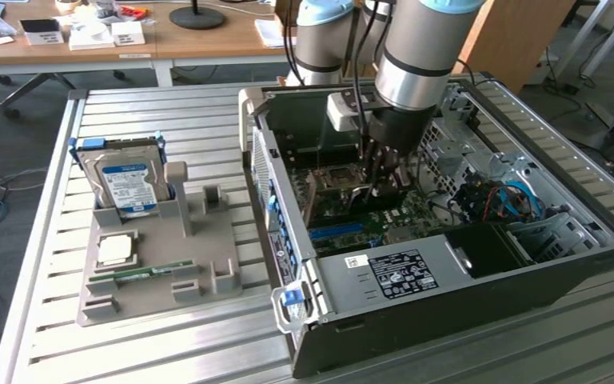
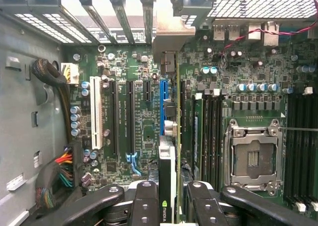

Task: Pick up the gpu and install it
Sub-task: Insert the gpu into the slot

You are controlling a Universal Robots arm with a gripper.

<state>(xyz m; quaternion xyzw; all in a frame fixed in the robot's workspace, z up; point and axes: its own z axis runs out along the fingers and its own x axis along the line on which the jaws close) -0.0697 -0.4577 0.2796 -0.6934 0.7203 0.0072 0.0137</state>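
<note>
Gripper (image 2: pixel 173 198) closed on gpu (image 2: pixel 168 161), card edge-on between its jaws, over blue slot (image 2: pixel 162 102) on motherboard (image 2: pixel 145 136)

Ribbed bare-metal table (image 1: pixel 137 352), matt grey plastic holder (image 1: pixel 179 264), gpu (image 2: pixel 168 171) with glossy green board.

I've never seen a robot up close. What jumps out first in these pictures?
A big grey robot arm reaches down into an open computer case in the middle of the exterior view. In the wrist view, its black fingers clamp the gpu edge-on over the green motherboard. On the exterior view's left, a hard drive stands on edge in a grey holder.
</note>
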